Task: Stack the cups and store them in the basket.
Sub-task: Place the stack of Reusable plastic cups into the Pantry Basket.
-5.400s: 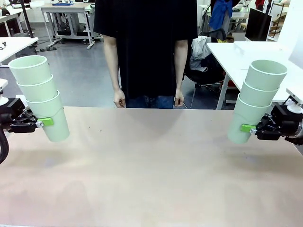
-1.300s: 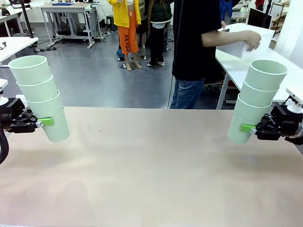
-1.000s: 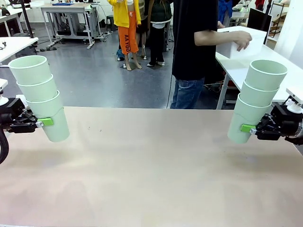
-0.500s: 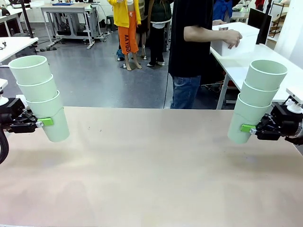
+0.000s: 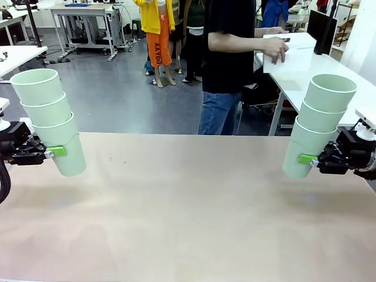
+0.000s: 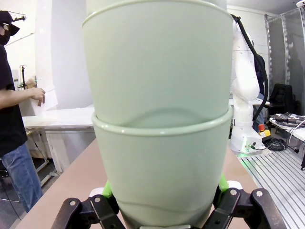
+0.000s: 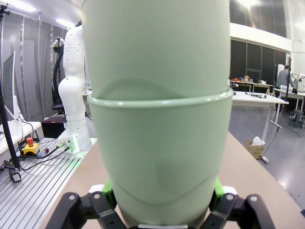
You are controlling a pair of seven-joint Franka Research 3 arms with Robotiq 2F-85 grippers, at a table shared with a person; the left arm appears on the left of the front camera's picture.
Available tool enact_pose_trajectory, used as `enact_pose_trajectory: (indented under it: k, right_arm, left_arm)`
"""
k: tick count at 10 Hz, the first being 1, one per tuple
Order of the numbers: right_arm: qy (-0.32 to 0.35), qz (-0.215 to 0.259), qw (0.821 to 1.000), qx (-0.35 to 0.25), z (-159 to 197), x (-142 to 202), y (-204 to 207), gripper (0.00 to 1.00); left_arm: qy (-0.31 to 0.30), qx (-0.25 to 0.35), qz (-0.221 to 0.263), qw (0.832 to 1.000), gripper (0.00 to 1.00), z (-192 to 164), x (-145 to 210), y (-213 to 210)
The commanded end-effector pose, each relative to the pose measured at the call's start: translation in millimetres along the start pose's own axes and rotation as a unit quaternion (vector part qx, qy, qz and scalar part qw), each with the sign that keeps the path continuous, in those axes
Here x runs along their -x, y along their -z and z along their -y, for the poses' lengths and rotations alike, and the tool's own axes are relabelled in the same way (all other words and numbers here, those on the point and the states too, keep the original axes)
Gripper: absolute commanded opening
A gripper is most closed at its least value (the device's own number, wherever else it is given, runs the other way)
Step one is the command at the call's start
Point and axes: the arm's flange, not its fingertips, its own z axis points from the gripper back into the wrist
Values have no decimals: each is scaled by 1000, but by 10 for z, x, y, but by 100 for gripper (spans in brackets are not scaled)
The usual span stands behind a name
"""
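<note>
- Currently you have the left tool (image 5: 51,152) clenched on the bottom cup of the left stack (image 5: 50,120): three mint cups nested one in another, tilted, held clear above the worktop (image 5: 188,205) at its left edge.
- Your right tool (image 5: 305,159) grips the bottom cup of the right stack (image 5: 317,126) likewise, three nested, leaning the other way, above the worktop's right edge.
- From each wrist you see green pads (image 6: 107,188) pressing both sides of the lowest cup.
- Across the worktop, a person's hand (image 5: 276,50) holds the white basket (image 5: 296,56) at a side table (image 5: 282,82); you cannot see its inside.
</note>
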Motion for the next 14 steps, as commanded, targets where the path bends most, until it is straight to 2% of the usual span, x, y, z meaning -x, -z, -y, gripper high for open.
enact_pose_trajectory:
  k: [1,14]
  right_arm:
    - [-10,1,1000,1,1,-37,0,85]
    - [-10,1,1000,1,1,-37,0,85]
  left_arm:
    - [4,3,3,1000,87,9,-45,4]
    - [4,3,3,1000,87,9,-45,4]
